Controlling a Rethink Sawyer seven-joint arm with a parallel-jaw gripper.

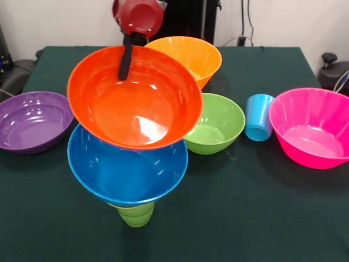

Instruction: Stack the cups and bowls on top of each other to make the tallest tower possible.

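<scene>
A large orange bowl (136, 103) hangs tilted toward the camera, just over a blue bowl (128, 174). The blue bowl rests on a lime green cup (136, 214) near the table's front. My gripper (124, 76) comes down from above and is shut on the orange bowl's far rim. One black finger (127, 57) shows inside the bowl and the other is hidden behind the rim. Whether the orange bowl touches the blue bowl, I cannot tell. A light blue cup (258, 116) stands to the right, between a green bowl (215, 123) and a pink bowl (311, 128).
A yellow-orange bowl (191, 54) sits behind the stack, close to the arm. A purple bowl (32, 120) lies at the left edge of the dark green table (245, 218). The green bowl stands behind and to the right of the stack.
</scene>
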